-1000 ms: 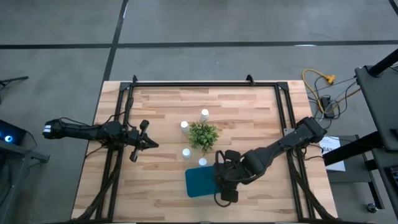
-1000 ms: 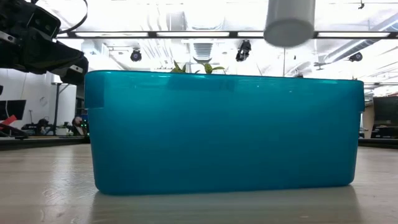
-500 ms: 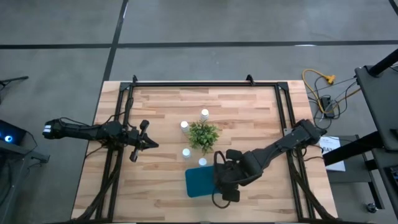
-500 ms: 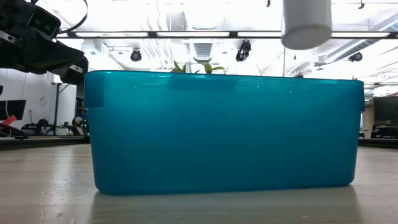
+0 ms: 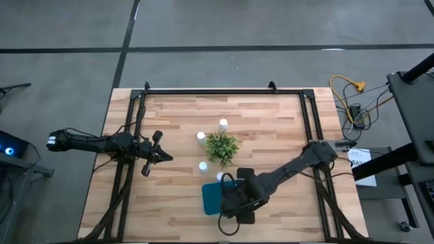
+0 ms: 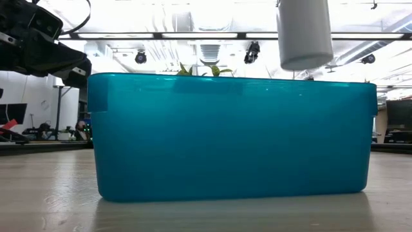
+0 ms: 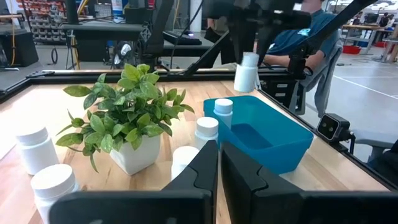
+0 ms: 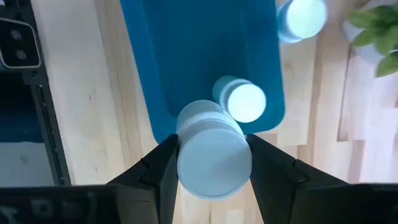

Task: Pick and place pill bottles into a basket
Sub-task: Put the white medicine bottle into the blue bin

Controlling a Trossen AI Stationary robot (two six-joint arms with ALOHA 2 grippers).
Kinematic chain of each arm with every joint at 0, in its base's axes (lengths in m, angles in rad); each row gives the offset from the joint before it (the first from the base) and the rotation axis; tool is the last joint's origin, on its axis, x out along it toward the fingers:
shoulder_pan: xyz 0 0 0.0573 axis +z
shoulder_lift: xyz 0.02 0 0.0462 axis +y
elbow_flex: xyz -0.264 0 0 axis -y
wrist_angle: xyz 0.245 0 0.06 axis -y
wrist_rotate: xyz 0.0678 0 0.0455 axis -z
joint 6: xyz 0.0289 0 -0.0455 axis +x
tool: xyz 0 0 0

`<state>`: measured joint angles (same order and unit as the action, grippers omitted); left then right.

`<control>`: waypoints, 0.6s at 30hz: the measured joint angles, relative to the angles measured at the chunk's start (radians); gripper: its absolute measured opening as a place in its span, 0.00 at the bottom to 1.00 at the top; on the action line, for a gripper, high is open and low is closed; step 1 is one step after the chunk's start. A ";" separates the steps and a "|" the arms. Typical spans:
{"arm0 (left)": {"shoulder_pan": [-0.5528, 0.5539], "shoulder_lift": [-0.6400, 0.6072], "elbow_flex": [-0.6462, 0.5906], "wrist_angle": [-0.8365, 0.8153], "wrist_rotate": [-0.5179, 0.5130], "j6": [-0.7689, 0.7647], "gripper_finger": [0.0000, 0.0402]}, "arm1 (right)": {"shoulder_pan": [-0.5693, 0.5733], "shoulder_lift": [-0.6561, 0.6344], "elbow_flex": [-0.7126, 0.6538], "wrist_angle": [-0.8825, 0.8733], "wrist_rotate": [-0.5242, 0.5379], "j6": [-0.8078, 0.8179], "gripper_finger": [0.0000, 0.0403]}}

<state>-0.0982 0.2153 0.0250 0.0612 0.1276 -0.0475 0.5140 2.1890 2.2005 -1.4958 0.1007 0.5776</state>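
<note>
Directly above the teal-blue rectangular plastic basket [image 5: 217,197], the right gripper [image 8: 211,163] clamps an upright white cylindrical pill bottle [image 6: 304,33] just over the rim, so the drop is straight down, while the closed left gripper [image 5: 157,156] waits far beyond the basket.
</note>
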 joint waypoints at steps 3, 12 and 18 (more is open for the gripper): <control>0.000 0.000 0.000 0.000 0.000 0.000 0.00 | 0.006 0.006 -0.001 0.007 -0.002 0.003 0.36; 0.000 0.000 0.000 -0.002 0.000 0.001 0.00 | 0.020 0.005 -0.036 0.100 0.012 0.022 0.36; 0.000 0.000 0.000 -0.002 0.000 0.001 0.00 | 0.021 0.005 -0.132 0.128 0.012 0.039 0.36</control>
<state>-0.0984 0.2157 0.0247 0.0592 0.1280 -0.0463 0.5346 2.1944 2.0681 -1.3681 0.1123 0.6167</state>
